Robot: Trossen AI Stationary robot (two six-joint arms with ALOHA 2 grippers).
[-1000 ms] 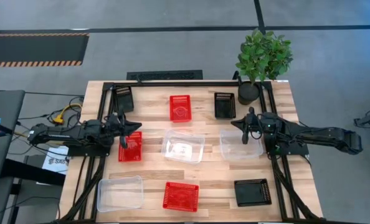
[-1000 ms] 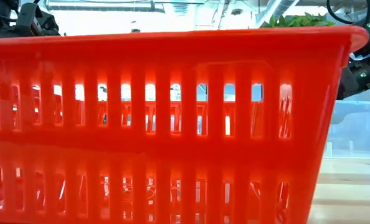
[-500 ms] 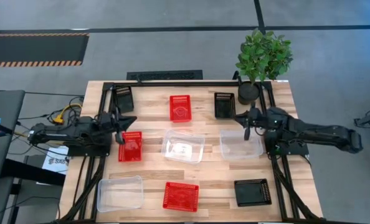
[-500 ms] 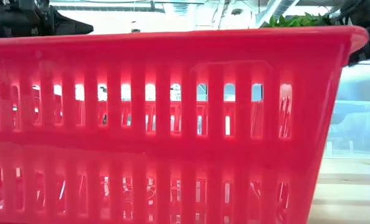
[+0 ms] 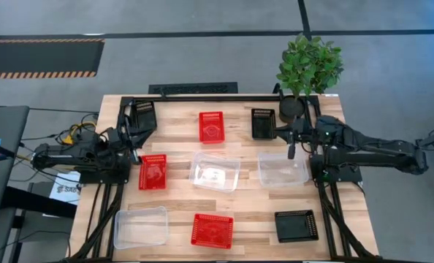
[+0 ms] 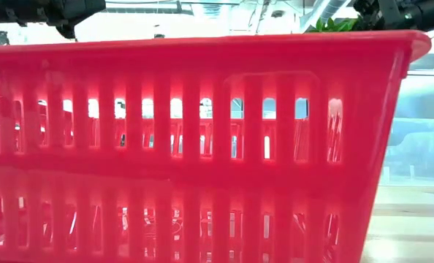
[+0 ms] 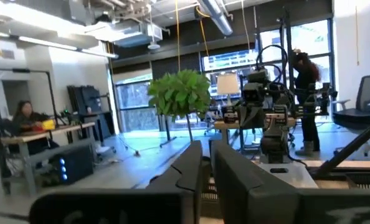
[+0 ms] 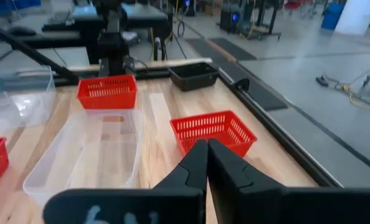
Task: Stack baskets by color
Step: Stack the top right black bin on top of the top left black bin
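Nine baskets lie apart on the table. The red ones are at the back (image 5: 211, 126), the left (image 5: 153, 172) and the front (image 5: 212, 230). Black baskets sit at the back left (image 5: 145, 115), the back right (image 5: 264, 123) and the front right (image 5: 297, 226). Clear baskets rest in the middle (image 5: 215, 170), on the right (image 5: 283, 169) and at the front left (image 5: 140, 226). My left gripper (image 5: 135, 140) hovers shut and empty behind the left red basket. My right gripper (image 5: 291, 146) is shut and empty above the back edge of the right clear basket.
A potted green plant (image 5: 307, 69) stands at the back right corner. Black frame rails (image 5: 326, 212) run along the table's sides. In the low view the front red basket (image 6: 202, 146) fills the picture. People (image 7: 306, 74) are in the room beyond the table.
Both grippers have lifted and drawn back toward the table's rear, the left off the left red basket, the right off the right clear basket. No basket moved.
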